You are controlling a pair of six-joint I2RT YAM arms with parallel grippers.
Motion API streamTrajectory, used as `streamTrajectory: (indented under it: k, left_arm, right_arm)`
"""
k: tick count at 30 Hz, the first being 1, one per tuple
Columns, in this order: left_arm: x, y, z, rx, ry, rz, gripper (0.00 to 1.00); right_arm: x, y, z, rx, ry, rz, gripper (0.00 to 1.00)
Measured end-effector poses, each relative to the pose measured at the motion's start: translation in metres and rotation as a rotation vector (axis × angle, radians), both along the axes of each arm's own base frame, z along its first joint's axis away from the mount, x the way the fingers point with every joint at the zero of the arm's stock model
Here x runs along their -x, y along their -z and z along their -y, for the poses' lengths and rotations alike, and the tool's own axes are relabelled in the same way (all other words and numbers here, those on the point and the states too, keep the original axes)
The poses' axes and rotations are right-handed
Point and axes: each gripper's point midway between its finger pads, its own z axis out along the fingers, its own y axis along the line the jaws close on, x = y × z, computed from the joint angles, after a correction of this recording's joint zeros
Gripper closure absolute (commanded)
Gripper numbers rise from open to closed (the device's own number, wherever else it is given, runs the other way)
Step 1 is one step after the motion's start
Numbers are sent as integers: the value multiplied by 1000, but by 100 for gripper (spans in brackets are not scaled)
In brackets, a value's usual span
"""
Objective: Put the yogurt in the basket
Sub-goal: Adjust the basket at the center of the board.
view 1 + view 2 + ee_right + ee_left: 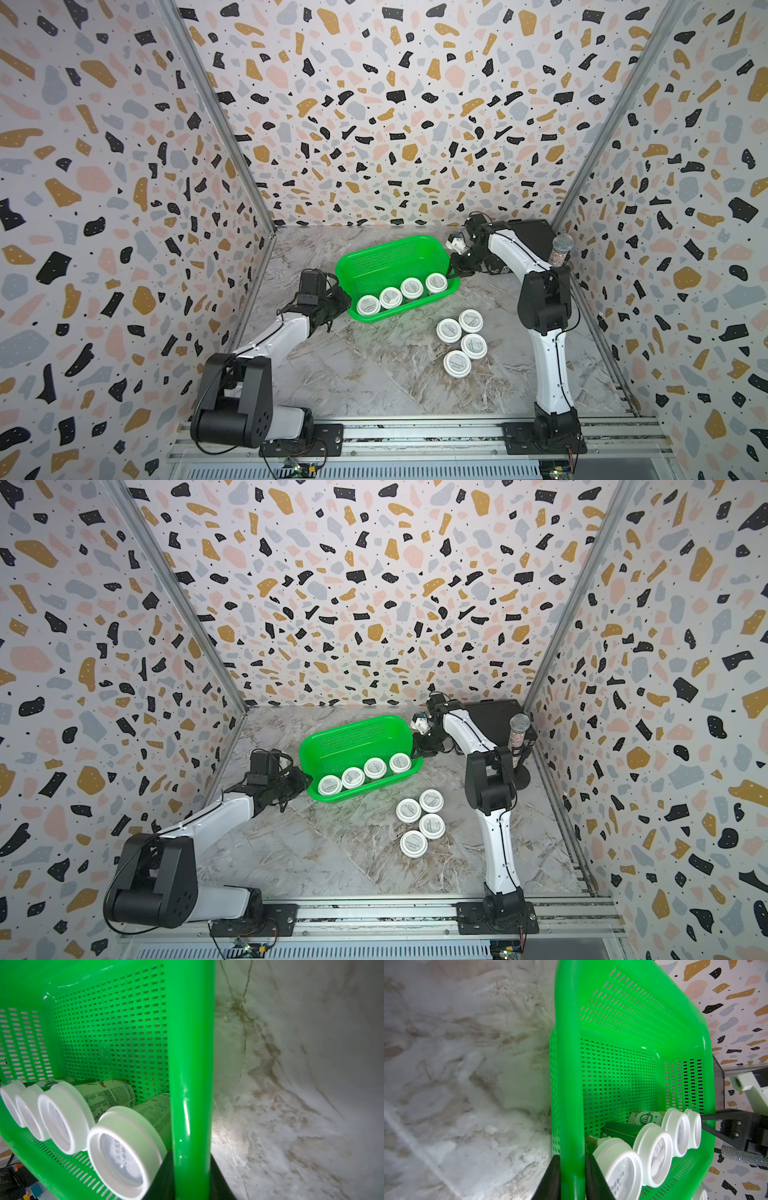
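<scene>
The green basket (390, 257) (353, 737) sits mid-table, tipped toward the front. Several yogurt cups (411, 288) (652, 1155) (124, 1159) lie in a row against its near long wall, white lids facing outward. Several more yogurt cups (473, 346) (432, 826) stand clustered on the marble to the front right of the basket. My left gripper (348, 301) (572, 1157) is shut on the rim of the basket's left short end. My right gripper (451, 272) (192, 1153) is shut on the rim of the right short end. On each rim, one finger is inside and one outside.
A flat black case (528, 237) lies at the back right corner. A glittery microphone (561, 249) stands on a stand beside it, close behind my right arm. Patterned walls close in the table on three sides.
</scene>
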Motion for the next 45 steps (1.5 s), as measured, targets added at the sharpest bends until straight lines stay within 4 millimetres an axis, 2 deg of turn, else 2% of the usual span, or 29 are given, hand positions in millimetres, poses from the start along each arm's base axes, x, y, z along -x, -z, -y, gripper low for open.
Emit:
streamTrajectory:
  k: [7, 12, 14, 20, 23, 25, 27, 29, 31, 34, 39, 45]
  left_arm:
    - [31, -3, -4, -3, -8, -1, 74]
    - [42, -13, -5, 1, -10, 25, 72]
    - [45, -14, -6, 3, -11, 26, 66]
    - [63, -9, -19, -73, -36, -22, 27]
    - [66, -27, -29, -139, -52, -5, 21]
    - [63, -51, -34, -179, -54, 42, 21]
    - [61, -74, -29, -220, -25, 96, 20]
    - [62, -94, -12, -263, 46, 149, 20]
    - [68, -110, 21, -295, 170, 200, 20]
    - [78, -119, 68, -333, 339, 238, 20]
    - [90, -113, 142, -410, 588, 239, 20]
    - [104, -94, 227, -488, 835, 246, 17]
  right_arm:
    - [15, -10, -2, -24, -12, 10, 72]
    - [25, -8, -3, -34, -17, 2, 74]
    - [28, -8, -3, -37, -19, -1, 73]
    - [32, -12, -3, -33, -21, 16, 50]
    - [27, -23, -1, -21, -9, 62, 43]
    - [23, -36, 2, -10, 3, 110, 41]
    - [18, -52, 6, -1, 19, 167, 40]
    - [17, -70, 12, 9, 43, 230, 40]
    - [20, -86, 20, 16, 76, 292, 39]
    - [31, -103, 38, 14, 134, 358, 38]
    - [61, -117, 74, 20, 239, 440, 35]
    - [104, -109, 105, 51, 323, 477, 34]
